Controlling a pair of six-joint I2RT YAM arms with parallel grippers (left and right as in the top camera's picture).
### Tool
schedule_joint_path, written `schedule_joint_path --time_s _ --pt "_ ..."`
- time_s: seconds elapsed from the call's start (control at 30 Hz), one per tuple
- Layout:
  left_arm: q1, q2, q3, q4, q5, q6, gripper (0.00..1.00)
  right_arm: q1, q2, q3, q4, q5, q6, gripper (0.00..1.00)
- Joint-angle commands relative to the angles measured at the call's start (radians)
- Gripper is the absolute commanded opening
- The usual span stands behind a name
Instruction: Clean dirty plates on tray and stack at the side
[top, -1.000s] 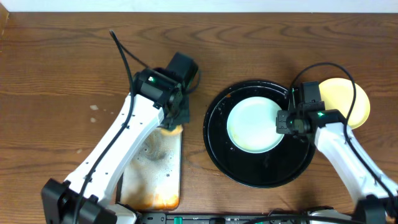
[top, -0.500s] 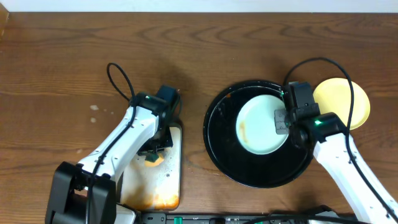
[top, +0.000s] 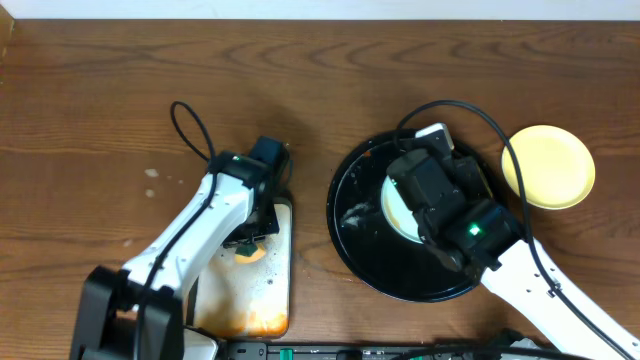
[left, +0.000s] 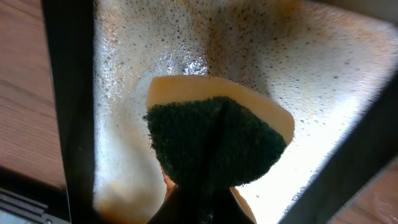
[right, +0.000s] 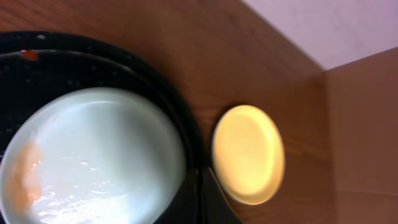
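R gripper (right: 199, 190): fingers together, pinched on the rim of the lt-blue plate (right: 93, 155). Plate shows within the tray's (right: 68, 62) outline, right of centre; can't tell if lifted or resting. It's pale, glossy and wet-looking, w/ an orange smear (right: 25, 177) at one edge. Tray: round, glossy black, raised rim, small orange spot + whitish streaks on its floor. Yellow plate (right: 249, 152), plain pale yellow, lies off the tray, near its right rim on the worktop (top: 100, 100). L gripper (left: 202, 202) is clamped on a sponge (left: 214, 140), green side to the cam, yellow behind, in the soapy, rust-edged metal pan (top: 255, 300) left of the tray. Worktop: dark brown wood grain, few pale specks at left. Beyond it, a white wall strip (top: 320, 8) runs along the far edge.
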Motion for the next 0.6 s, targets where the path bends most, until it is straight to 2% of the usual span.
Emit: schedule_joint_path --time_s 0.0,0.1,0.17,0.23,0.27,0.3,0.4,0.57 --pt "0.016 -0.113 -0.021 -0.005 -0.017 -0.02 0.08 0.025 -0.007 0.018 -0.001 0.106 -0.036 0.01" --pt "0.063 -0.232 -0.072 0.005 -0.019 -0.015 0.09 0.025 -0.007 0.018 -0.001 0.099 -0.031 0.01" --pt "0.087 -0.282 -0.109 0.026 -0.007 -0.004 0.15 0.022 -0.007 0.018 -0.002 0.048 -0.008 0.01" --pt "0.102 -0.317 -0.153 0.066 0.026 0.027 0.17 0.005 -0.006 0.018 -0.004 -0.067 0.054 0.01" --pt "0.103 -0.328 -0.175 0.091 0.042 0.039 0.21 -0.014 -0.006 0.018 -0.005 -0.145 0.09 0.01" --pt "0.103 -0.332 -0.195 0.115 0.053 0.046 0.24 -0.041 -0.006 0.018 -0.006 -0.215 0.117 0.02" --pt "0.103 -0.328 -0.253 0.189 0.063 0.054 0.29 -0.143 -0.006 0.018 -0.005 -0.372 0.167 0.11" --pt "0.103 -0.316 -0.286 0.24 0.063 0.071 0.31 -0.36 -0.004 0.017 -0.058 -0.721 0.171 0.17"
